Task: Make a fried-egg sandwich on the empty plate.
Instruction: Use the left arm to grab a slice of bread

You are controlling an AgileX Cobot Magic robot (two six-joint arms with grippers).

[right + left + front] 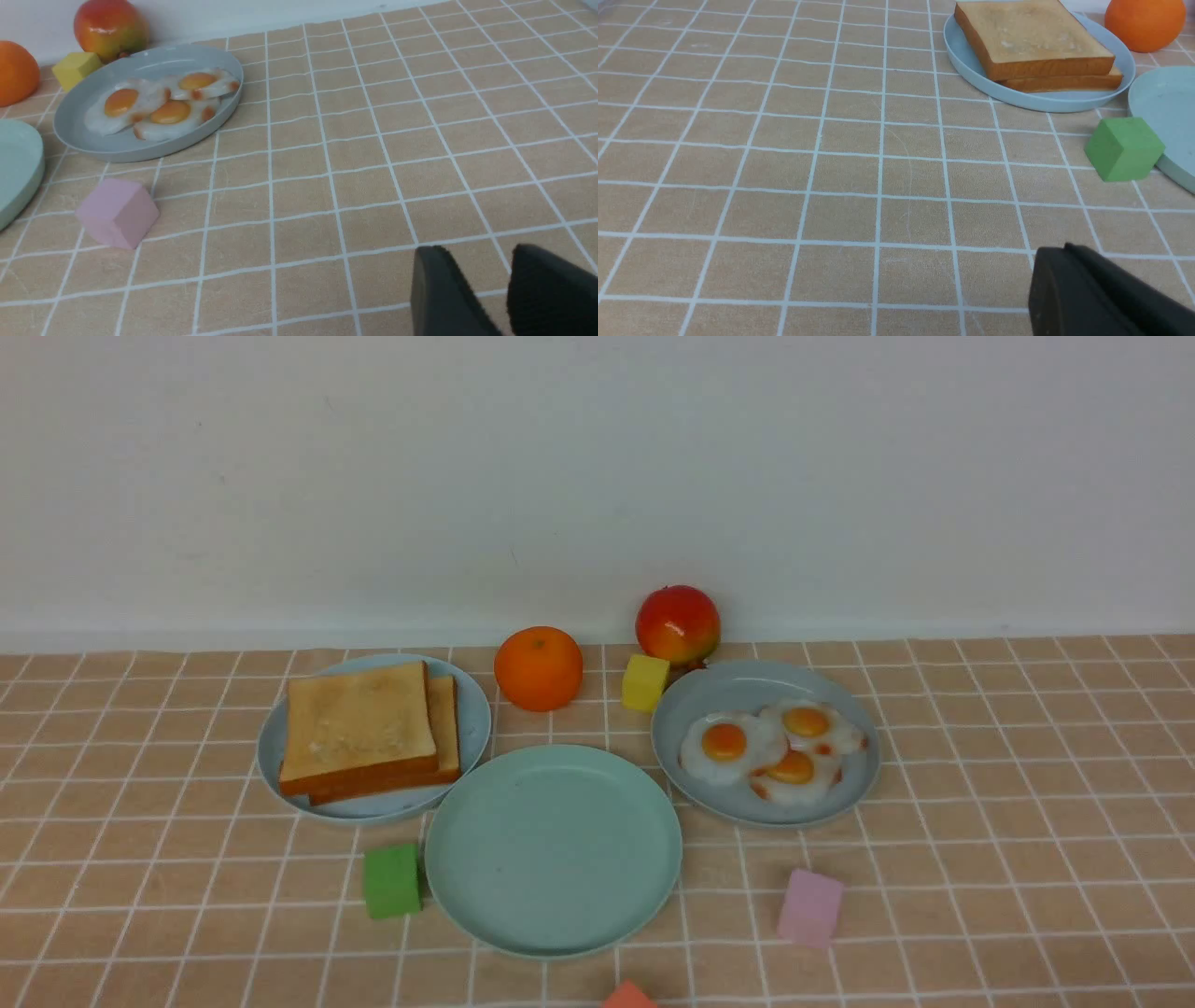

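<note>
Saw jaws together on left gripper (1048, 268), apart and empty on right gripper (490, 270). Found mint plate (551, 915) bare at front view's lower centre, toast (359, 723) stacked on blue plate (373, 807) at centre left, egg (724, 742) touching two spotted eggs (794, 770) on grey plate (738, 686) at centre right.

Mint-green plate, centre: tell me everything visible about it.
The mint-green plate is round, pale, matte plastic by its look, with a low raised rim. It lies flat and empty on the checked cloth, in front of and between the toast plate and the egg plate. A green cube sits at its left rim, seemingly touching.
</note>
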